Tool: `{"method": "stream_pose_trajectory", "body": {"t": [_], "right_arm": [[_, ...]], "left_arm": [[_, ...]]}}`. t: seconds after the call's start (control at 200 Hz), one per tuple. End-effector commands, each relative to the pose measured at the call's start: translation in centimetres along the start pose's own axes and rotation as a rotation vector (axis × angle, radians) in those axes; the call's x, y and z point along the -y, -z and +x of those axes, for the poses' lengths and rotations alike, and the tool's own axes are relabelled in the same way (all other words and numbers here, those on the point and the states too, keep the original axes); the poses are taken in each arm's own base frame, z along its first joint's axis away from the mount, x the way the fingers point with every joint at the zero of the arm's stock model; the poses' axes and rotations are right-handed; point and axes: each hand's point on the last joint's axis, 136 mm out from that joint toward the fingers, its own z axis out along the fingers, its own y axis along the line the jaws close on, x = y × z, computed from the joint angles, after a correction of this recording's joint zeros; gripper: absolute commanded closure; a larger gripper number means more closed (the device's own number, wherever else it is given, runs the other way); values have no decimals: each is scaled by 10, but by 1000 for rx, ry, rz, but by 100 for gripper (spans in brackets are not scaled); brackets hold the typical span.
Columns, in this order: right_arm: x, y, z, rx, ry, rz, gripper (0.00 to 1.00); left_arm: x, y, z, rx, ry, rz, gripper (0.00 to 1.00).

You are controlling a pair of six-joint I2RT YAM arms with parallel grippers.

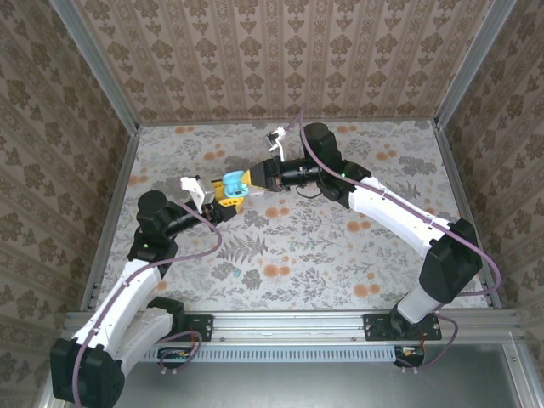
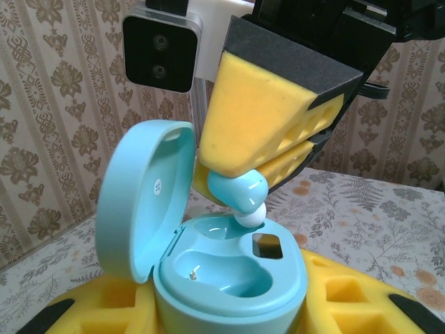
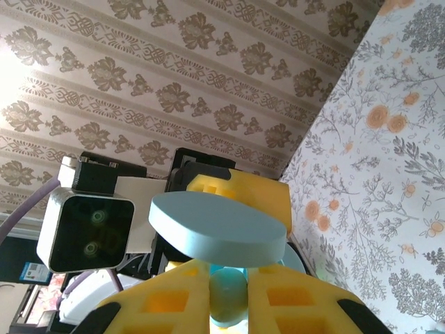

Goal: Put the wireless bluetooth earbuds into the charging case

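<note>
Up close, the left wrist view shows the case open, its lid swung to 9 o'clock, and the earbud tip-down at a well's rim. The top view adds a loose bud on the table, at 6 o'clock from the case. From the right wrist, the lid blocks the wells. The right gripper pinches the earbud, and the left gripper clamps the case.

Earbud top hidden between the right jaws; charging case base cut off.
</note>
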Motion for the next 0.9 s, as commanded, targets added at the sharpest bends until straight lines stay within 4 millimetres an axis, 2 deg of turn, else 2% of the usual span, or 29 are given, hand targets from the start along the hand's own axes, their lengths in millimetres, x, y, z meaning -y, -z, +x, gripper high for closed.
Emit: {"method": "stream_pose_trajectory", "body": {"t": [0.0,0.26,0.42,0.57,0.895], "right_arm": [[-1,-5,-4,8,35,23,81],[8,-9,4,-18,47,71,80],[12,-6,5,-18,53,102,75],[9,-4,4,-10,62,104,70],[-1,2,-1,14,85,112,66]], "left_arm": [[5,1,-27,61,-54,15,64],[2,0,-29,71,-50,4,64],[0,0,-30,74,-50,-7,64],[0,0,-30,74,-48,-10,64],[-2,1,-30,74,-52,-21,64]]}}
